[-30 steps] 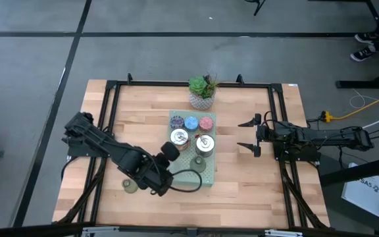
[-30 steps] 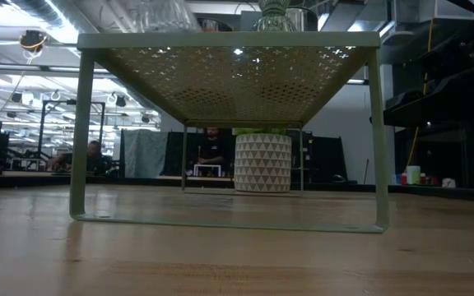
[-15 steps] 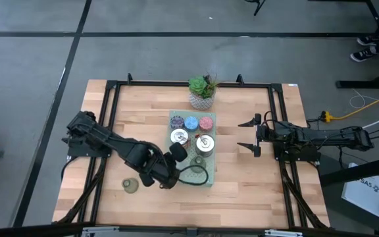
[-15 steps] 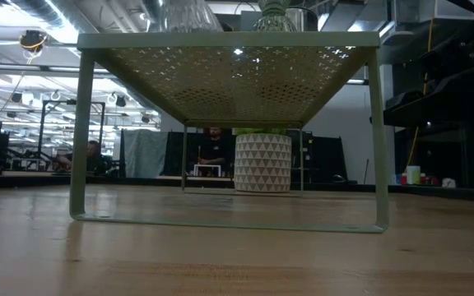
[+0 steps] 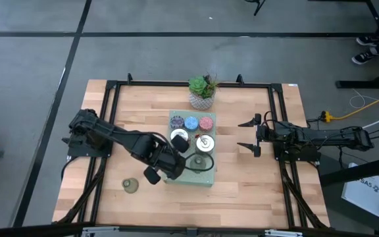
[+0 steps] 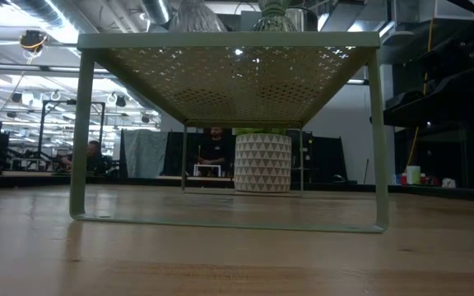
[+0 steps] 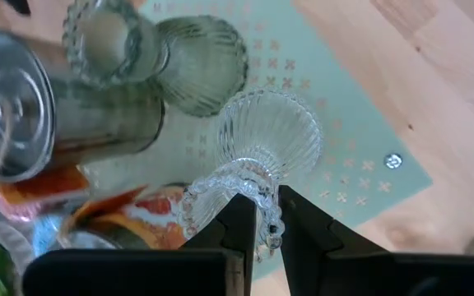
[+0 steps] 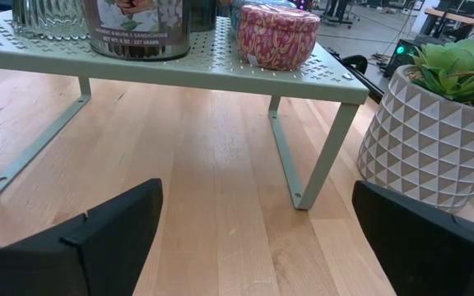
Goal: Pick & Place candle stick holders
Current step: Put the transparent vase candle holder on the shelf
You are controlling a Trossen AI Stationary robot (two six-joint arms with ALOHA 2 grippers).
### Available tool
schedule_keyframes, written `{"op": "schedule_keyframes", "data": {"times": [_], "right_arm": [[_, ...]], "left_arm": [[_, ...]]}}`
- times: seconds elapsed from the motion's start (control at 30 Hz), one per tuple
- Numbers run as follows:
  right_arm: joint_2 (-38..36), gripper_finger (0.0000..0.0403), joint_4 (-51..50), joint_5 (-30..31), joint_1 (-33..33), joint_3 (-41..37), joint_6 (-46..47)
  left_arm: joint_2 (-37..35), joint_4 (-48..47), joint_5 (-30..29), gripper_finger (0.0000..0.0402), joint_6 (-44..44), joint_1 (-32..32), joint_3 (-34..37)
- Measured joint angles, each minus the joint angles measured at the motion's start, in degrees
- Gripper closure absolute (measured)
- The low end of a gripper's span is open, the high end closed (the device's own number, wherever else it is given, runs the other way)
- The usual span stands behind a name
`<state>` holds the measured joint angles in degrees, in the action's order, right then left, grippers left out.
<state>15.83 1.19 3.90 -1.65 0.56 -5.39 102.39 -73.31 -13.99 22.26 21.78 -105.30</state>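
Glass holder | pinched in left claw | above green shelf

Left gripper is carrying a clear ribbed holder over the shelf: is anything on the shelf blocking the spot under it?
The left gripper is shut on the clear glass holder, above the green shelf. The shelf surface right under the holder looks bare. The olive-green holder and a silver tin stand close beside it, so room is tight there.

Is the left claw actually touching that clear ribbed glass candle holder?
Touching. The left wrist view shows the left claw shut on the clear ribbed glass candle holder, both dark fingers pressing its beaded rim.
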Motion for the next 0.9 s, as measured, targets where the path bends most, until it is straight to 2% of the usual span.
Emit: {"op": "schedule_keyframes", "data": {"times": [0.5, 0.9], "right_arm": [[0.0, 0.0004, 0.0, 0.0, 0.0, 0.0, 0.0], [0.0, 0.0004, 0.0, 0.0, 0.0, 0.0, 0.0]], "left_arm": [[0.0, -1.6, 1.9, 0.0355, -11.0, -1.8, -0.1], [-0.1, -3.3, 1.6, 0.0357, -8.3, -1.6, -0.1]]}}
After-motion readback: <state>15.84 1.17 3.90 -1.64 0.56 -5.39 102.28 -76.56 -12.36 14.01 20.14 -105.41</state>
